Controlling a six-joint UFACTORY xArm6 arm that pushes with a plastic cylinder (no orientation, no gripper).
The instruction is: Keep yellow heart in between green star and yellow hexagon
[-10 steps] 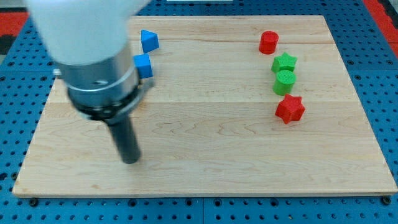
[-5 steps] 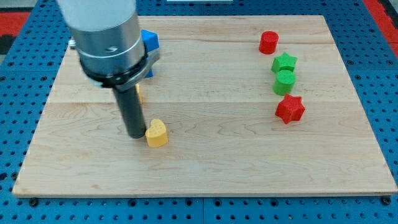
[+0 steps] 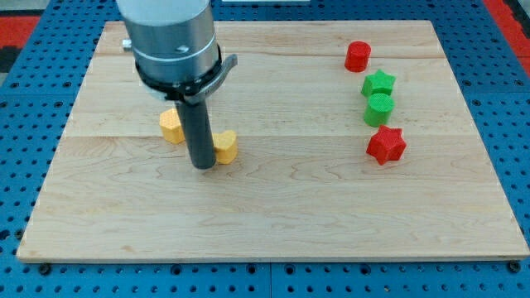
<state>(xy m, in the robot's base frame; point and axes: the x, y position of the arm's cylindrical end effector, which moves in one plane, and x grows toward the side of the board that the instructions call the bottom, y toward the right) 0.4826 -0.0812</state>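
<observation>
The yellow heart [image 3: 225, 147] lies left of the board's middle. My tip [image 3: 202, 165] touches its left side, the dark rod hiding part of it. The yellow hexagon [image 3: 171, 127] sits just to the left of the rod, slightly higher in the view. The green star [image 3: 378, 84] lies far off at the view's right, near the top. The heart is between the hexagon and the star, much closer to the hexagon.
A red cylinder [image 3: 358, 55] sits above the green star, a green cylinder [image 3: 378, 109] right below it, and a red star [image 3: 386, 145] below that. The arm's grey body [image 3: 170, 41] covers the board's upper left. The wooden board [image 3: 331, 223] lies on a blue pegboard.
My tip has moved right and up the view, pushing the yellow heart up and to the right. The yellow hexagon has come into sight; the blue blocks are now hidden behind the arm.
</observation>
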